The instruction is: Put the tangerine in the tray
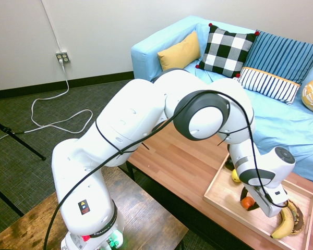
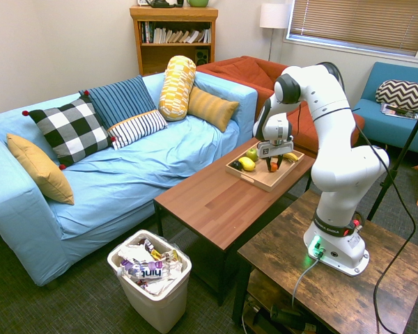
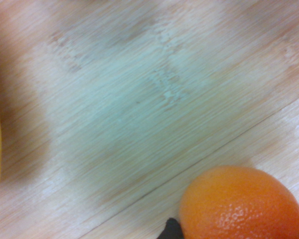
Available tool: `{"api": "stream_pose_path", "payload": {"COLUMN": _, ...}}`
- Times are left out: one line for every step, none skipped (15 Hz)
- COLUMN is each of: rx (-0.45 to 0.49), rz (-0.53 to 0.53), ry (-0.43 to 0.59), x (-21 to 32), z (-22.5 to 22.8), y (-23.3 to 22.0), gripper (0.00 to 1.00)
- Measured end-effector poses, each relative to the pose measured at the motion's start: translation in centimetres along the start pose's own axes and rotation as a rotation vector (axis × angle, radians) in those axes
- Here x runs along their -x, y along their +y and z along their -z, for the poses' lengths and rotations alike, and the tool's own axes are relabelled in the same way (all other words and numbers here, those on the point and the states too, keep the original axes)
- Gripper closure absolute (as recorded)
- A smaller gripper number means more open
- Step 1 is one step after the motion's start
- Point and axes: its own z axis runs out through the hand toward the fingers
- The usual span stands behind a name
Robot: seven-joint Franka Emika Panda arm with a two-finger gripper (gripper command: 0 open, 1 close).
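The tangerine (image 1: 247, 202) is a small bright-orange fruit held between the fingers of my gripper (image 1: 252, 204), which is shut on it. It hangs low over the middle of the light wooden tray (image 1: 215, 198) on the coffee table. From the other side, the tangerine (image 2: 274, 166) shows as an orange spot under the gripper (image 2: 274, 165), inside the tray (image 2: 255, 180). Up close, the tangerine (image 3: 241, 204) sits just above the tray's pale wood floor (image 3: 139, 99). Whether it touches the floor I cannot tell.
In the tray lie a banana (image 1: 283, 225), a yellow lemon (image 1: 235, 175) and a green fruit (image 2: 251, 154). The tray rests at one end of the brown coffee table (image 2: 216, 202), in front of the blue sofa (image 2: 125, 174). A bin (image 2: 150, 277) stands on the floor.
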Motion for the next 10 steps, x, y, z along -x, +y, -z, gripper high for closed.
{"api": "stream_pose_path", "payload": {"rx": -0.002, "rz": 0.002, "ry": -0.002, "x": 0.0, "z": 0.0, "y": 0.1, "gripper": 0.0}}
{"api": "stream_pose_path", "payload": {"rx": -0.004, "rz": 0.004, "ry": -0.004, "x": -0.1, "z": 0.0, "y": 0.1, "gripper": 0.0}}
{"api": "stream_pose_path", "payload": {"rx": -0.005, "rz": 0.01, "ry": -0.009, "x": 0.0, "z": -0.1, "y": 0.1, "gripper": 0.0}}
{"api": "stream_pose_path", "payload": {"rx": -0.005, "rz": 0.018, "ry": -0.021, "x": 0.2, "z": -0.2, "y": 0.0, "gripper": 0.0}}
{"api": "stream_pose_path", "payload": {"rx": -0.006, "rz": 0.026, "ry": -0.031, "x": 0.4, "z": -0.3, "y": -0.2, "gripper": 0.0}}
{"api": "stream_pose_path", "payload": {"rx": -0.009, "rz": 0.032, "ry": -0.031, "x": 0.4, "z": -0.1, "y": -0.2, "gripper": 0.0}}
{"api": "stream_pose_path", "payload": {"rx": -0.014, "rz": 0.036, "ry": -0.028, "x": 0.2, "z": 0.3, "y": -0.2, "gripper": 0.0}}
{"api": "stream_pose_path", "payload": {"rx": -0.021, "rz": 0.035, "ry": -0.022, "x": 0.1, "z": 0.9, "y": -0.1, "gripper": 0.0}}
{"api": "stream_pose_path", "payload": {"rx": -0.03, "rz": 0.032, "ry": -0.013, "x": -0.1, "z": 1.9, "y": 0.1, "gripper": 0.0}}
{"api": "stream_pose_path", "payload": {"rx": -0.044, "rz": 0.028, "ry": -0.002, "x": -0.3, "z": 3.3, "y": 0.4, "gripper": 0.0}}
